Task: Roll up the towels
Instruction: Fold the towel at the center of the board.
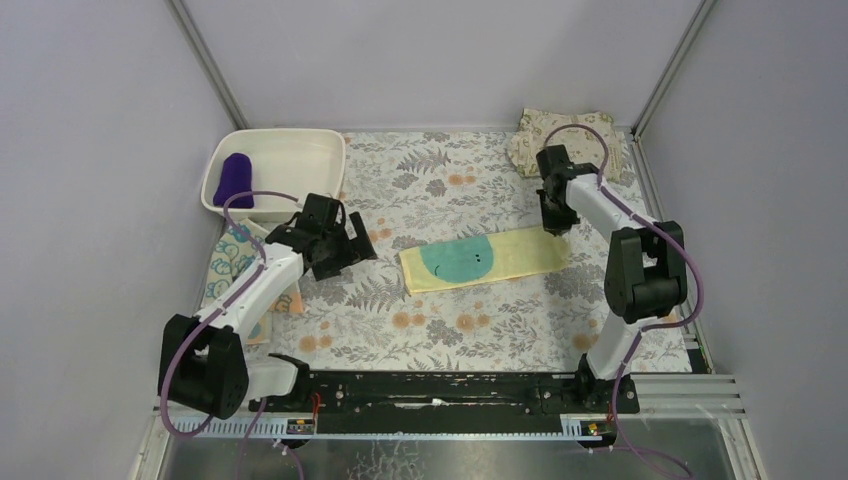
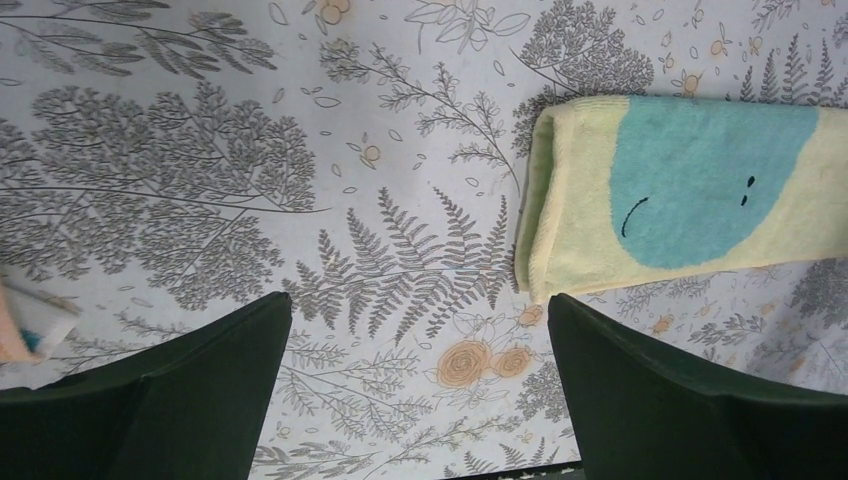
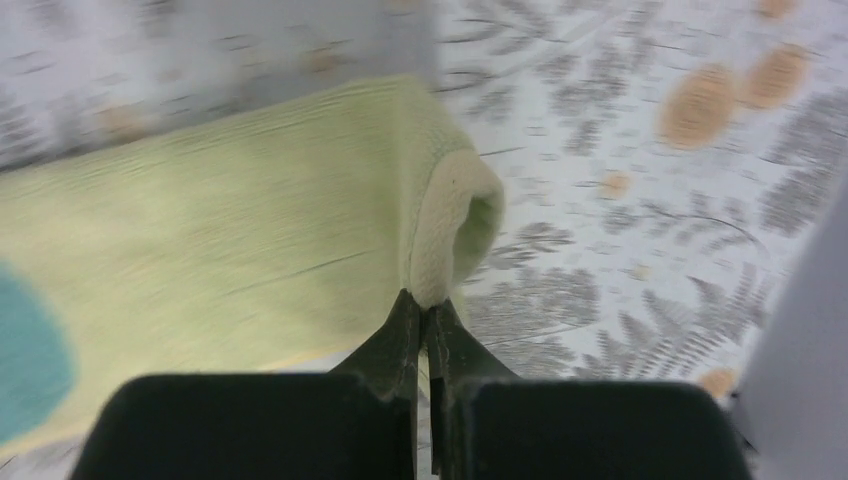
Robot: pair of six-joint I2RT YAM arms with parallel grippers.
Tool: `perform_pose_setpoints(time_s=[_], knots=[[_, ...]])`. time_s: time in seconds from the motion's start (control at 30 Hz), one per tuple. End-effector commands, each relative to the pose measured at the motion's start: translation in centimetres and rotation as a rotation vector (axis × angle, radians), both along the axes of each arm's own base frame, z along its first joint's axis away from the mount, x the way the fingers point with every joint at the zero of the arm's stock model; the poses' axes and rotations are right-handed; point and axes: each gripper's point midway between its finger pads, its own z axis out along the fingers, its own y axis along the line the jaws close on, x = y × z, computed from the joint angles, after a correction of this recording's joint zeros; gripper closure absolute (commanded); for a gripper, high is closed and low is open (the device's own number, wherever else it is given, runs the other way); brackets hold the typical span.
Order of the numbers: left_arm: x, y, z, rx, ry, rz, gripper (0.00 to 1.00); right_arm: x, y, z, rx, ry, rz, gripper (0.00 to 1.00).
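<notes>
A pale yellow towel [image 1: 485, 260] with a teal mark lies flat on the printed table cover. My right gripper [image 1: 556, 225] is shut on its right end, and in the right wrist view that end [image 3: 450, 215] curls up into a small loop just above the fingertips [image 3: 425, 300]. My left gripper [image 1: 350, 245] hangs open over the cover, left of the towel's other end [image 2: 690, 190], with nothing between its fingers [image 2: 420, 320]. A dark purple towel [image 1: 236, 178] lies bunched in a white tub. A pale towel with teal outlines [image 1: 228, 262] lies partly under the left arm.
The white tub [image 1: 285, 135] stands at the back left corner. A larger beige leaf-printed cloth [image 1: 570, 135] lies folded at the back right, behind the right arm. Grey walls with metal rails close the table on three sides.
</notes>
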Motion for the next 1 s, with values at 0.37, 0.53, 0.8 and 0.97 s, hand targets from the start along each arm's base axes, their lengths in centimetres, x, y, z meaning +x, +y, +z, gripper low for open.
perform_pose_setpoints(time_s=[0.37, 0.53, 0.8, 0.97], knots=[[1.5, -5.2, -2.5, -0.252, -0.008, -0.031, 0.01, -1.8, 21.9, 5.6, 0.652, -0.068, 0.344, 1.0], [1.7, -6.3, -3.6, -0.294, 0.026, -0.046, 0.02, -2.7, 25.6, 5.4, 0.734, -0.05, 0.359, 1.0], [1.9, -7.6, -5.5, -0.311, 0.068, -0.053, 0.26, -3.8, 30.4, 5.3, 0.797, -0.015, 0.386, 1.0], [1.8, -8.2, -7.0, -0.315, 0.104, -0.054, 0.51, -4.4, 33.0, 5.0, 0.831, 0.005, 0.398, 1.0]])
